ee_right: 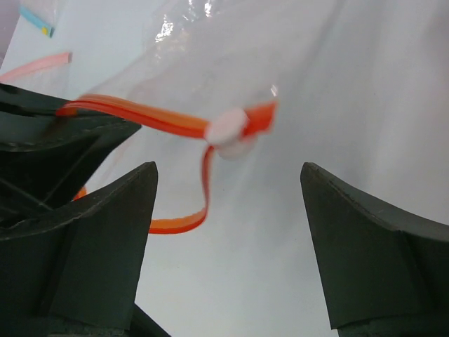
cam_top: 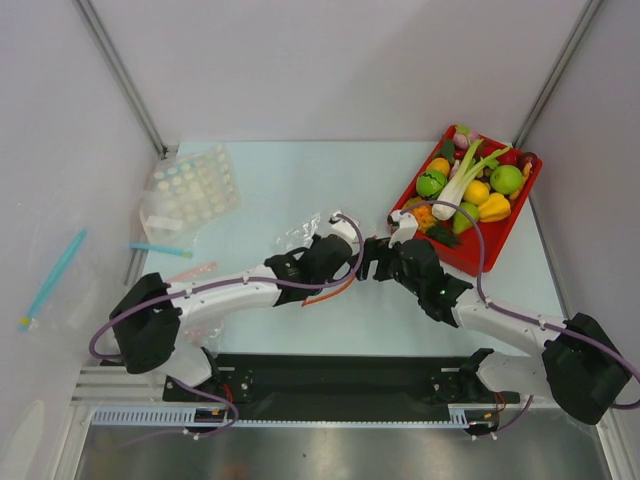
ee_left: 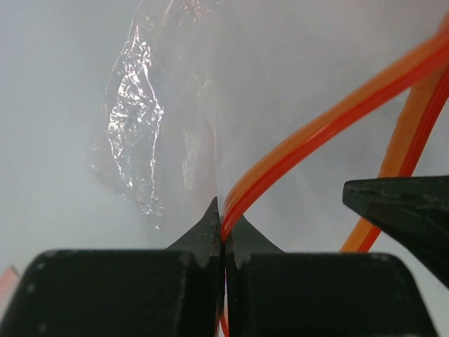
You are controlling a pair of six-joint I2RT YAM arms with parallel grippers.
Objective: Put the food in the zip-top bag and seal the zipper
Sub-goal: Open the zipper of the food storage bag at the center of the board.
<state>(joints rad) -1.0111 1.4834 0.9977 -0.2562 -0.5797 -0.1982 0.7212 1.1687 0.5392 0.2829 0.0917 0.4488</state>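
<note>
The clear zip-top bag (cam_top: 298,236) lies crumpled mid-table and also shows in the left wrist view (ee_left: 140,133). My left gripper (cam_top: 340,262) (ee_left: 223,226) is shut on its red-orange zipper strip (ee_left: 309,137). The strip (cam_top: 334,290) loops out below the gripper. My right gripper (cam_top: 372,262) (ee_right: 228,168) is open and empty, facing the left one. The strip's white slider (ee_right: 226,128) is just ahead of its jaws. The leek (cam_top: 462,182) lies in the red tray (cam_top: 478,258) among other toy produce, with a green fruit (cam_top: 506,179) beside it. I cannot pick out the eggplant.
Other clear bags lie at the left: one with a blue strip (cam_top: 158,249), one with a pale pink strip (cam_top: 192,270), and a dotted pack (cam_top: 190,190). Another blue strip (cam_top: 50,278) hangs on the left wall. Frame posts stand at the back corners.
</note>
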